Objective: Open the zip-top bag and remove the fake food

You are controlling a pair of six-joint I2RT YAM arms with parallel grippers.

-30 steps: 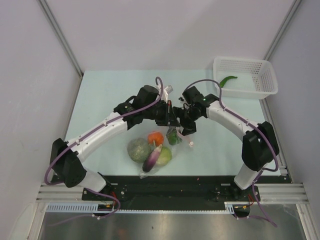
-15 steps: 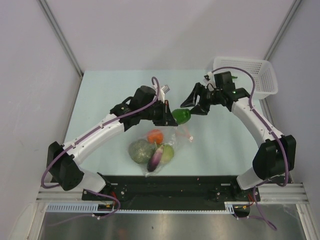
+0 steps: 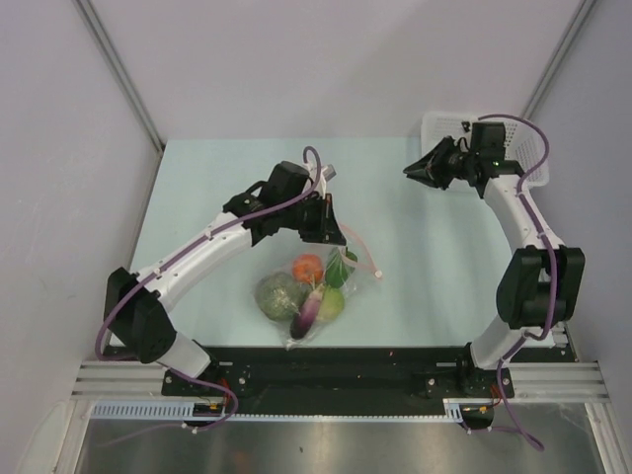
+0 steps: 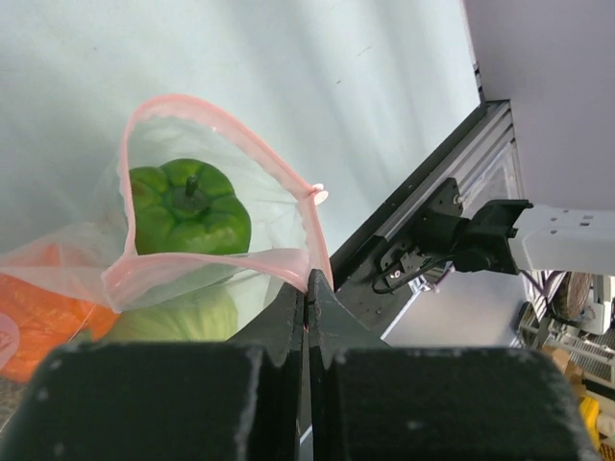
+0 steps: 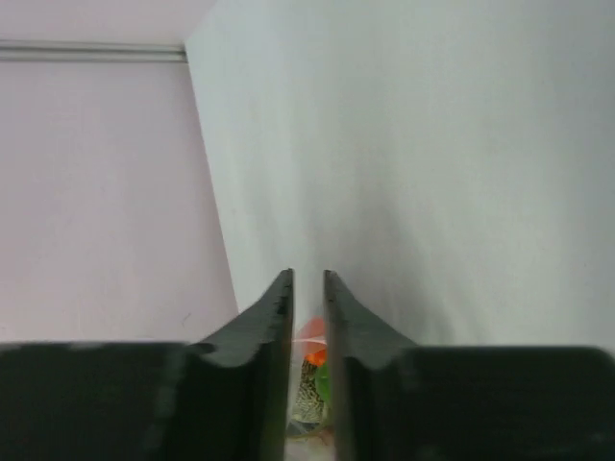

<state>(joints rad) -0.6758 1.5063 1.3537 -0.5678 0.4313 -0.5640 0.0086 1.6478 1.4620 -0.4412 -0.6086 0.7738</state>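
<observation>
As zip-top bag [image 4: 272,219] gapes, left end effector [image 4: 307,281] seemingly pinches it

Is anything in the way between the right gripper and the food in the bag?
Nothing visible. Only bare table lies between the right gripper and the bag. The left gripper pinches the bag's pink rim and holds the mouth open, and the green pepper sits just inside it.
</observation>
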